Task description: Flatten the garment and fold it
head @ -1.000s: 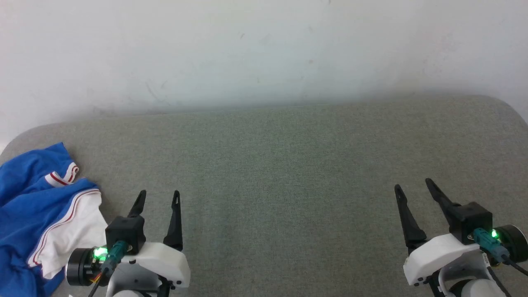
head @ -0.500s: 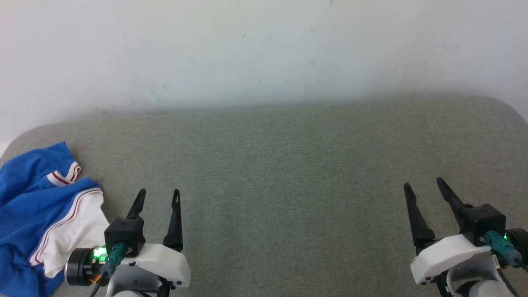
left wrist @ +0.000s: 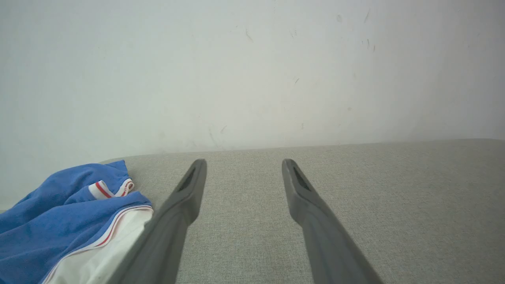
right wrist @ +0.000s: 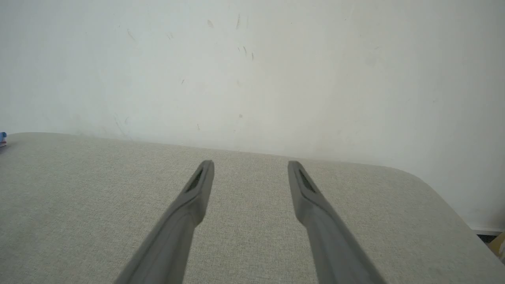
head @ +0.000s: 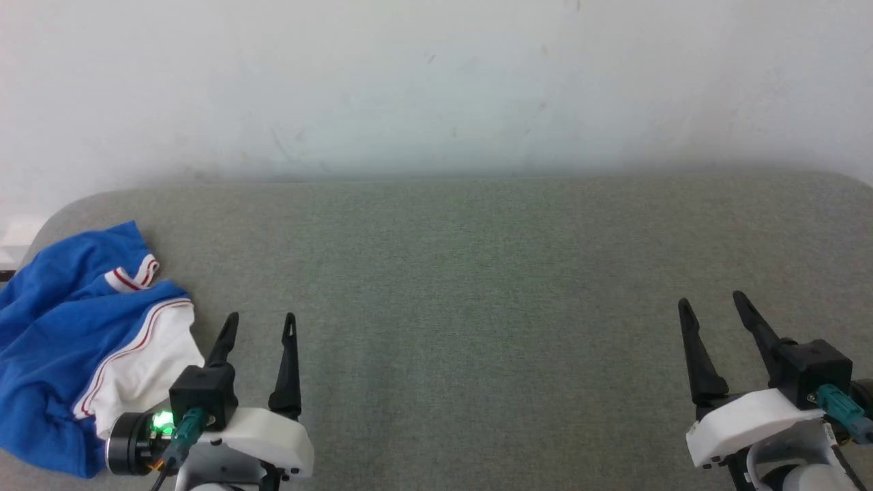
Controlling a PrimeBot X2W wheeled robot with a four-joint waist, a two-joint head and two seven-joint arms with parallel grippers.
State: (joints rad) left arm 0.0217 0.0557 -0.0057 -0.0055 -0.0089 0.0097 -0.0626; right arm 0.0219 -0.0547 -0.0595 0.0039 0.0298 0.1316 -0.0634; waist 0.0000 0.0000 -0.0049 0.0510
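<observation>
We see our left gripper (head: 262,317) at the lower left of the head view. Its two dark fingers stand wide apart and hold nothing. Our right gripper (head: 710,298) sits at the lower right, its fingers just as widely spread and holding nothing, with only the padded surface (head: 477,273) showing between them in the right wrist view.

The garment (head: 61,320) lies bunched at the far left of the frame, blue folds over a white panel edged with red-and-white trim. It sits on the pad's left end, close to the rounded corner. Its white part comes just beside the outer finger of our left gripper; we cannot tell whether they touch.

The pad's far edge runs across the middle of the frame against a pale wall (head: 436,88) and curves off at the upper right. A broad stretch of grey-green fabric lies between our two grippers and beyond their tips.
</observation>
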